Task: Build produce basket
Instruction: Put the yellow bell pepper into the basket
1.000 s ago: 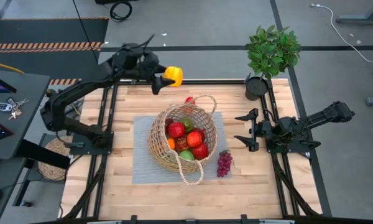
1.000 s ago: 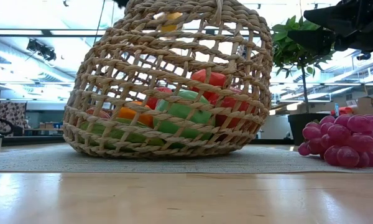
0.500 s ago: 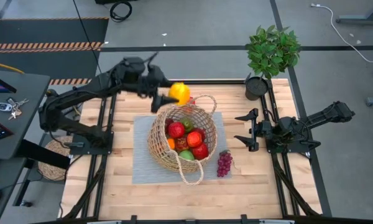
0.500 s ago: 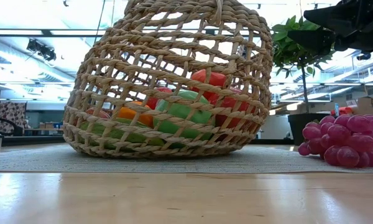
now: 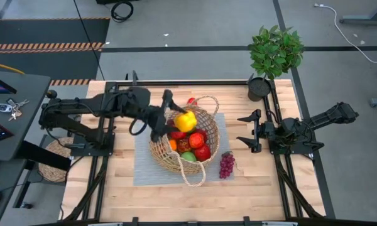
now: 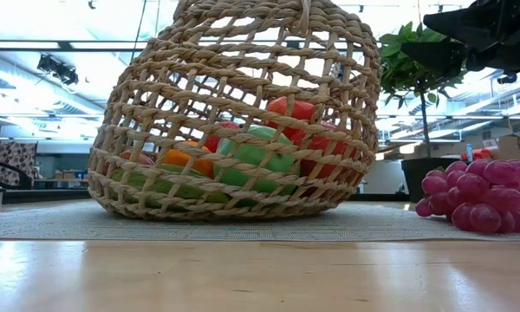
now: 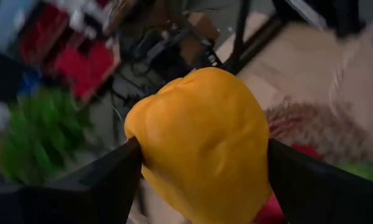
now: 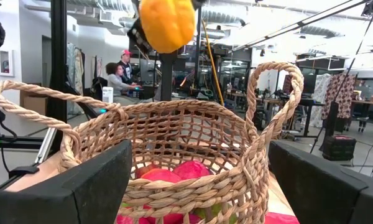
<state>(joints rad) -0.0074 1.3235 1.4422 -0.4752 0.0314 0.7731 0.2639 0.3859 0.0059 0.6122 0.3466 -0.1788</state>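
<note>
The tan wicker basket (image 5: 182, 141) stands on a grey mat (image 5: 144, 166) at the table's middle, holding red, green and orange toy fruits (image 5: 191, 145). My left gripper (image 5: 169, 116) is shut on a yellow pepper (image 5: 186, 120) above the basket's opening; the pepper also shows in the right wrist view (image 8: 166, 23). Purple grapes (image 5: 227, 164) lie on the mat's right edge, beside the basket. My right gripper (image 5: 248, 131) is open and empty to the right of the basket. My left gripper pinches the yellow pepper by its two opposite sides (image 7: 150, 155) between its two fingers (image 7: 105, 180). The fingers come from the table's left, slanting down. The pepper is lifted clear, above the fruits in the basket.
A potted green plant (image 5: 273, 56) stands at the table's far right corner. A small red piece (image 5: 191, 100) lies just beyond the basket's far rim. People show in the room behind the table in the right wrist view (image 8: 119, 78).
My left gripper has carried the yellow pepper from beyond the table's far edge toward the near edge, to a place over the basket's opening. It has stayed shut on the pepper. The basket and grapes have kept still.
</note>
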